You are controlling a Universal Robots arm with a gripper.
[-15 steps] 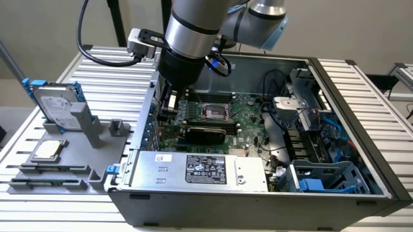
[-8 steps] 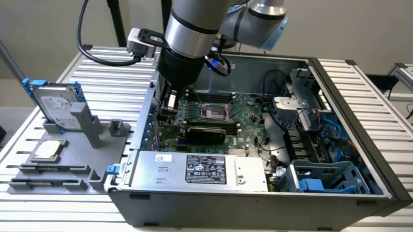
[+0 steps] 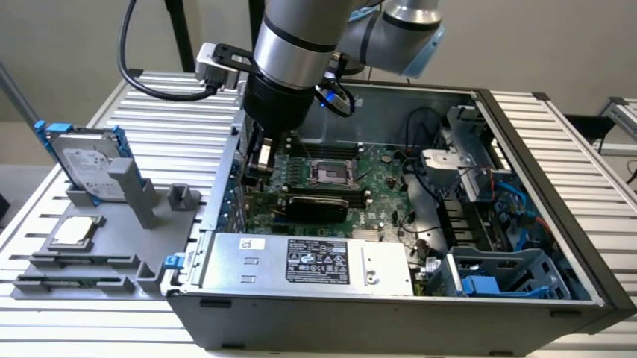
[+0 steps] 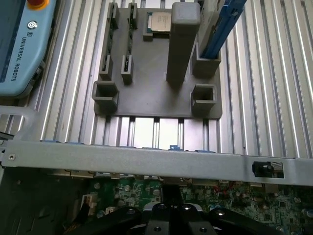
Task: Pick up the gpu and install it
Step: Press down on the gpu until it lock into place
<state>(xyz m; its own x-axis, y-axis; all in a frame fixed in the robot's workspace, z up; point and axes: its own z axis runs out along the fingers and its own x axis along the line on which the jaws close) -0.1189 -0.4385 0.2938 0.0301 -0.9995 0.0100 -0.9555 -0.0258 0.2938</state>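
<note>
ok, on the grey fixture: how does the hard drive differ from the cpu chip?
Pose: the hard drive stands on edge in its slot; the cpu chip lies flat.
Size: the hard drive is clearly bigger than the cpu chip.
Look: the hard drive is oblong with blue rails and a printed label; the cpu chip is a plain square.
Shared: both are silver and sit on the grey fixture, outside the case.

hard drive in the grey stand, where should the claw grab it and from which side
Probably the upper half of the hard drive, pinching its two broad flat faces and coming straight down from above. It stands upright on edge with its bottom seated in the stand, a tall post rises close beside it, and blue rails cover its narrow sides, so the top is freest.
</note>
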